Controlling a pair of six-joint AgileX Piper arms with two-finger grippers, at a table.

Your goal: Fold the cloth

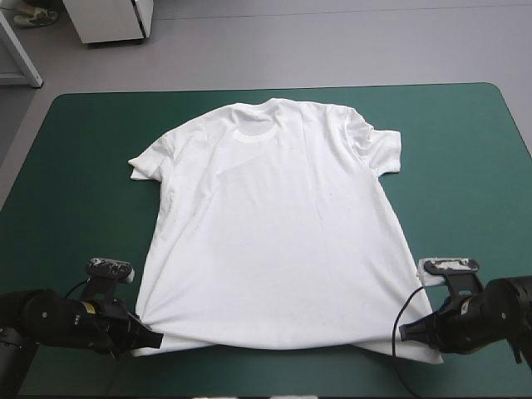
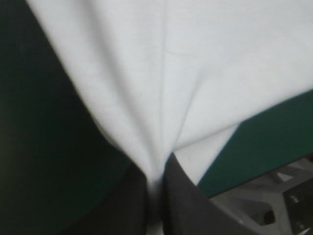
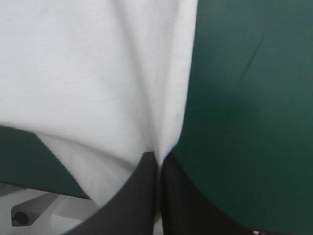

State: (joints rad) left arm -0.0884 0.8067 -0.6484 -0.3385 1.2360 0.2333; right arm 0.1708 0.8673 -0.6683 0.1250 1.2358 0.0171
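Both pairs of jaws stand all but closed, each clamped on a near corner of the T-shirt (image 1: 274,224). In the left wrist view we see the left gripper (image 2: 156,166), its black fingers (image 2: 127,205) meeting in a pointed arch with a pinch of white cloth gathered between them; creases fan away from the tips. In the right wrist view the right gripper (image 3: 157,156) shows much the same, its fingers (image 3: 186,200) pressed together on a fold of cloth with wrinkles running ahead from the grip; beside that grip a second layer of white shows under the upper one.

From the high view we find the T-shirt spread flat on the teal-green cover (image 1: 83,166), about the middle of the table, its collar (image 1: 253,129) toward the far edge and its hem (image 1: 274,345) toward the near edge. Both short sleeves lie out to the sides; the left-side sleeve (image 1: 145,162) is partly bunched, and the right-side sleeve (image 1: 384,150) lies flatter.

The left gripper (image 1: 154,339) sits at the hem's corner on its own side, close to the table's near edge; the right gripper (image 1: 407,332) sits at the opposite corner, likewise close to that edge; the two are well apart, with the width of the hem between them. The cloth puckers toward each grip. We cannot tell whether the corners are clear of the cover.
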